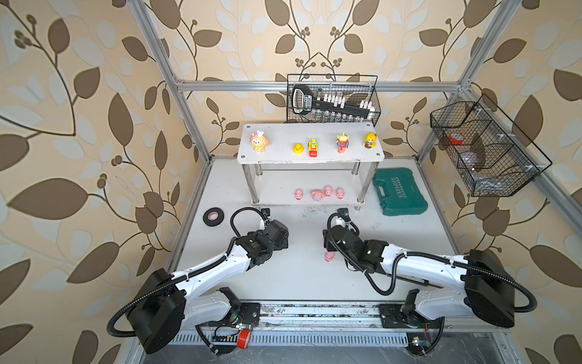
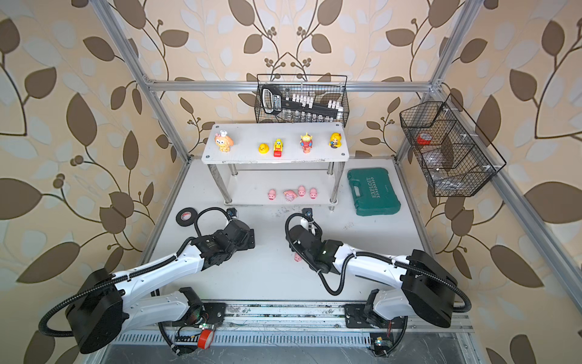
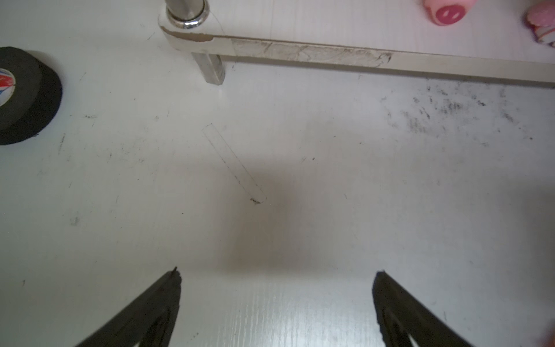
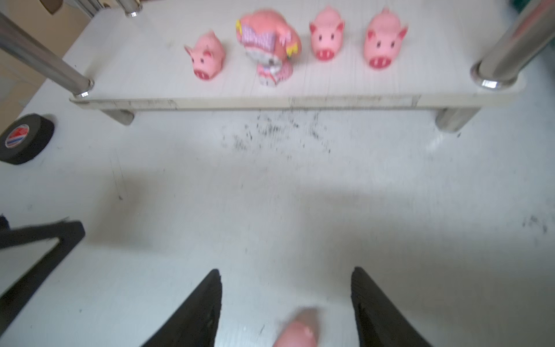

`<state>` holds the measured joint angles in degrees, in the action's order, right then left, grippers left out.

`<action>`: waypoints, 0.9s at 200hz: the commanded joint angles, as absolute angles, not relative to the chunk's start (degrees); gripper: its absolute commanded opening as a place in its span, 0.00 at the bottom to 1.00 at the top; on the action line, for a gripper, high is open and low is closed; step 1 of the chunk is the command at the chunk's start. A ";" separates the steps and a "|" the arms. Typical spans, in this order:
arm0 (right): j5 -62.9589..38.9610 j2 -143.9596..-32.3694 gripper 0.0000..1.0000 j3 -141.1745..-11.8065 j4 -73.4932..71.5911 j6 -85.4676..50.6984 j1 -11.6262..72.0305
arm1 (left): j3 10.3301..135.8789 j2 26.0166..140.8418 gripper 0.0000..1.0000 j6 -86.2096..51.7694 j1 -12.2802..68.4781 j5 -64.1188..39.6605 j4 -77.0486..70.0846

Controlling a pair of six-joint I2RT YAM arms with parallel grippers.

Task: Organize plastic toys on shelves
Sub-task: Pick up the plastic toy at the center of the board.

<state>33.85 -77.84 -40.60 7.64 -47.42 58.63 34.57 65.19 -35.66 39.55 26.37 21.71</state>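
Observation:
The shelves stand at the back of the table, a white two-tier rack on chrome legs. Its top board carries an orange animal, a yellow duck, a yellow-red vehicle, a yellow-headed alien and a yellow doll. Several pink toys sit in a row on the lower board. One pink piglet lies on the table below my right gripper, which is open and not touching it. My left gripper is wide open over bare table.
A black tape roll lies left of the rack's front leg. Right of the rack lies a green tool case. Black wire baskets hang on the back rail and the right rail. The left gripper's finger shows beside my right gripper.

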 commanded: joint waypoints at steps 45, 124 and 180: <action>39.81 -82.27 0.69 -38.37 17.39 -73.06 69.32 | 36.04 54.41 0.99 -46.08 39.29 40.88 36.90; 38.67 -92.82 0.69 -41.96 15.11 -74.04 70.15 | 29.68 49.96 0.99 -44.03 39.20 36.56 30.00; 36.80 -96.55 0.61 -43.59 14.00 -72.81 68.58 | 30.74 51.90 0.99 -44.12 39.20 36.59 30.76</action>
<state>37.76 -94.94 -42.54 14.33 -71.57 69.45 29.47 51.79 -43.90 39.33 35.94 31.00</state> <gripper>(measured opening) 0.616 0.988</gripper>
